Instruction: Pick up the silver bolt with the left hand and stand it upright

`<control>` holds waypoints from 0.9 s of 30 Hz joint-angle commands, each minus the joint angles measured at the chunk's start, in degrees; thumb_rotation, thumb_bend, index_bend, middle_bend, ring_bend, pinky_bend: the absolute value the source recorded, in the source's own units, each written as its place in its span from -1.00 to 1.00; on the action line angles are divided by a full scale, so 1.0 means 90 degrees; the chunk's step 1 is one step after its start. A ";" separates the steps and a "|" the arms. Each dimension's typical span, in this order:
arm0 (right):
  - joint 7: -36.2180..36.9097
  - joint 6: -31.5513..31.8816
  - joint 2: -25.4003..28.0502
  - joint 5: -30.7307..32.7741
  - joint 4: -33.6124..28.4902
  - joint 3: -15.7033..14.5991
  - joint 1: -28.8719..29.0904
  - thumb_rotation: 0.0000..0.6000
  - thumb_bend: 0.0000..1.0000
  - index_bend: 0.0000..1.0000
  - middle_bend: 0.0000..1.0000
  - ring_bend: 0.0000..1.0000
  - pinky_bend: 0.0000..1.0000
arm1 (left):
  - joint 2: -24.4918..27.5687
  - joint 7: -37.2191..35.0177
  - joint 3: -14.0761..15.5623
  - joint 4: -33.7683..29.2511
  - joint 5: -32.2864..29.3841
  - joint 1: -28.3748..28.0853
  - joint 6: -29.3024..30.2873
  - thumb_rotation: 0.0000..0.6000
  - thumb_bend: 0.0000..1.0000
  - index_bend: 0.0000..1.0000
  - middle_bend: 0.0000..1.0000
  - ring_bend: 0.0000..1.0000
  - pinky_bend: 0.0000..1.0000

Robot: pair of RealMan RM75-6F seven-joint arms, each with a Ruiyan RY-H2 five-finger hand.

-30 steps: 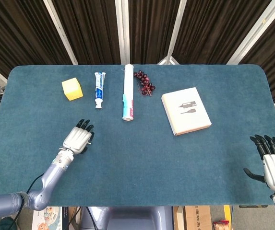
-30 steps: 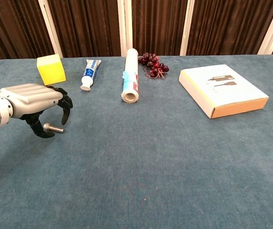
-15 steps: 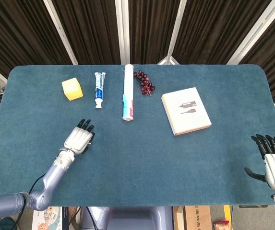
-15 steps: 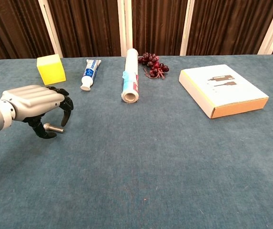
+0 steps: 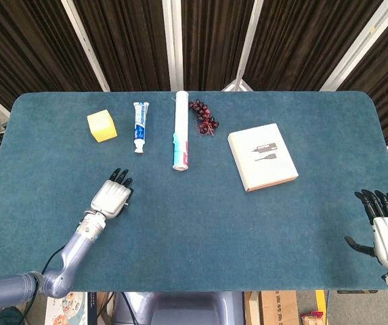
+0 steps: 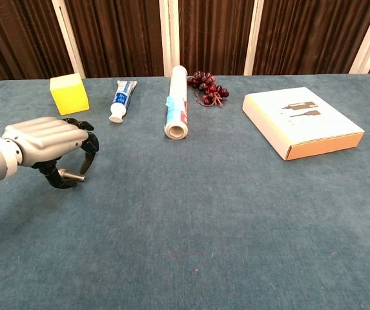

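The silver bolt (image 6: 73,175) lies on its side on the blue table (image 6: 204,206) at the front left. My left hand (image 6: 46,139) arches low over it, palm down. Its fingers (image 6: 89,150) curl down on the far side, and the thumb covers the bolt's head end. Whether the grip has closed cannot be told. In the head view the left hand (image 5: 112,197) hides the bolt. My right hand (image 5: 386,227) hovers at the table's front right corner, fingers spread, holding nothing.
Along the back stand a yellow cube (image 5: 102,126), a toothpaste tube (image 5: 140,126), a long white roll (image 5: 181,130) and dark grapes (image 5: 204,117). A flat white box (image 5: 262,156) lies right of centre.
My left hand stays over the bolt much as before. The right hand has barely moved.
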 commanded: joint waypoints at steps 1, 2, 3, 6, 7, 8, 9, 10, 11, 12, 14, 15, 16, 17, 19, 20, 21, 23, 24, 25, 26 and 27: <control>0.0006 0.0009 -0.0005 0.0003 0.0000 0.0002 -0.0005 1.00 -0.69 -0.70 -0.72 -0.85 -0.98 | -0.0010 0.0024 0.0009 0.0006 0.0008 0.0004 0.0010 1.00 -0.11 0.10 -0.60 -0.93 -0.96; 0.0016 0.0003 -0.0005 0.0002 -0.0003 0.0000 -0.0003 1.00 -0.69 -0.70 -0.72 -0.85 -0.98 | -0.0014 0.0028 0.0009 0.0007 0.0003 0.0005 0.0009 1.00 -0.11 0.11 -0.60 -0.93 -0.96; 0.0035 -0.0007 -0.0002 0.0002 -0.0003 -0.0001 0.0000 1.00 -0.69 -0.70 -0.72 -0.85 -0.98 | -0.0019 0.0043 0.0008 0.0008 -0.0011 0.0007 0.0007 1.00 -0.11 0.11 -0.60 -0.93 -0.96; 0.0070 -0.0030 0.0002 -0.0007 -0.0001 -0.0007 0.0008 1.00 -0.69 -0.70 -0.72 -0.85 -0.98 | -0.0042 0.0097 0.0010 0.0026 -0.0019 0.0002 0.0018 1.00 -0.11 0.11 -0.60 -0.93 -0.96; 0.0067 -0.0033 0.0001 -0.0007 0.0006 -0.0009 0.0008 1.00 -0.69 -0.70 -0.72 -0.85 -0.98 | -0.0053 0.0105 0.0011 0.0037 -0.0006 0.0003 0.0031 1.00 -0.11 0.11 -0.60 -0.93 -0.96; 0.0069 -0.0035 0.0001 -0.0010 0.0006 -0.0017 0.0004 1.00 -0.69 -0.70 -0.72 -0.85 -0.98 | -0.0075 0.0099 0.0011 0.0057 0.0029 0.0007 0.0057 1.00 -0.11 0.12 -0.60 -0.93 -0.96; 0.0076 -0.0031 0.0001 -0.0013 0.0006 -0.0016 0.0003 1.00 -0.69 -0.70 -0.72 -0.85 -0.98 | -0.0090 0.0092 0.0014 0.0074 0.0051 0.0010 0.0069 1.00 -0.11 0.12 -0.60 -0.93 -0.96; 0.0081 -0.0034 0.0000 -0.0008 0.0007 -0.0010 0.0007 1.00 -0.69 -0.70 -0.72 -0.85 -0.98 | -0.0102 0.0089 0.0016 0.0088 0.0062 0.0013 0.0075 1.00 -0.11 0.12 -0.60 -0.93 -0.96; 0.0082 -0.0035 0.0002 -0.0004 0.0008 -0.0006 0.0010 1.00 -0.69 -0.70 -0.72 -0.85 -0.98 | -0.0117 0.0091 0.0016 0.0103 0.0063 0.0017 0.0078 1.00 -0.11 0.12 -0.60 -0.93 -0.96; 0.0083 -0.0035 0.0003 -0.0003 0.0009 -0.0005 0.0010 1.00 -0.69 -0.70 -0.72 -0.85 -0.98 | -0.0126 0.0096 0.0013 0.0109 0.0060 0.0017 0.0079 1.00 -0.11 0.12 -0.60 -0.93 -0.96; 0.0096 -0.0041 0.0008 -0.0005 0.0004 -0.0008 0.0011 1.00 -0.69 -0.70 -0.72 -0.85 -0.98 | -0.0140 0.0111 0.0007 0.0112 0.0058 0.0016 0.0081 1.00 -0.11 0.12 -0.60 -0.93 -0.96; 0.0099 -0.0045 0.0009 -0.0005 0.0005 -0.0009 0.0012 1.00 -0.69 -0.70 -0.72 -0.85 -0.98 | -0.0144 0.0120 0.0006 0.0111 0.0060 0.0015 0.0083 1.00 -0.11 0.12 -0.59 -0.93 -0.96; 0.0100 -0.0047 0.0009 -0.0004 0.0007 -0.0009 0.0013 1.00 -0.69 -0.70 -0.72 -0.85 -0.98 | -0.0148 0.0128 0.0006 0.0109 0.0064 0.0015 0.0085 1.00 -0.11 0.12 -0.59 -0.93 -0.96; 0.0099 -0.0050 0.0011 -0.0008 0.0007 -0.0012 0.0014 1.00 -0.69 -0.70 -0.72 -0.85 -0.98 | -0.0153 0.0137 0.0008 0.0106 0.0070 0.0016 0.0090 1.00 -0.11 0.12 -0.59 -0.93 -0.96; 0.0112 -0.0056 0.0011 -0.0016 0.0004 -0.0014 0.0018 1.00 -0.69 -0.70 -0.72 -0.85 -0.98 | -0.0161 0.0166 0.0013 0.0108 0.0068 0.0018 0.0093 1.00 -0.11 0.12 -0.59 -0.93 -0.96; 0.0119 -0.0063 0.0017 -0.0023 0.0000 -0.0018 0.0020 1.00 -0.69 -0.70 -0.72 -0.85 -0.98 | -0.0169 0.0198 0.0017 0.0112 0.0056 0.0018 0.0094 1.00 -0.11 0.12 -0.59 -0.93 -0.96; 0.0119 -0.0067 0.0017 -0.0022 0.0003 -0.0019 0.0022 1.00 -0.69 -0.70 -0.72 -0.85 -0.98 | -0.0175 0.0217 0.0018 0.0113 0.0046 0.0019 0.0095 1.00 -0.11 0.12 -0.59 -0.93 -0.96; 0.0123 -0.0067 0.0009 -0.0017 0.0006 -0.0014 0.0026 1.00 -0.69 -0.70 -0.72 -0.85 -0.98 | -0.0199 0.0255 0.0017 0.0122 0.0040 0.0020 0.0109 1.00 -0.11 0.12 -0.59 -0.93 -0.96; 0.0126 -0.0067 0.0009 -0.0016 0.0006 -0.0012 0.0026 1.00 -0.69 -0.70 -0.72 -0.85 -0.98 | -0.0209 0.0263 0.0017 0.0128 0.0045 0.0021 0.0117 1.00 -0.11 0.12 -0.58 -0.93 -0.96; 0.0130 -0.0067 0.0011 -0.0015 0.0005 -0.0011 0.0026 1.00 -0.69 -0.70 -0.72 -0.85 -0.98 | -0.0219 0.0270 0.0016 0.0132 0.0047 0.0022 0.0124 1.00 -0.11 0.12 -0.58 -0.93 -0.96; 0.0130 -0.0067 0.0012 -0.0012 0.0007 -0.0011 0.0026 1.00 -0.69 -0.70 -0.72 -0.85 -0.98 | -0.0227 0.0280 0.0013 0.0135 0.0048 0.0023 0.0132 1.00 -0.11 0.12 -0.58 -0.93 -0.96; 0.0131 -0.0069 0.0011 -0.0008 0.0008 -0.0009 0.0027 1.00 -0.69 -0.70 -0.72 -0.85 -0.98 | -0.0237 0.0297 0.0010 0.0139 0.0050 0.0023 0.0145 1.00 -0.11 0.11 -0.58 -0.93 -0.96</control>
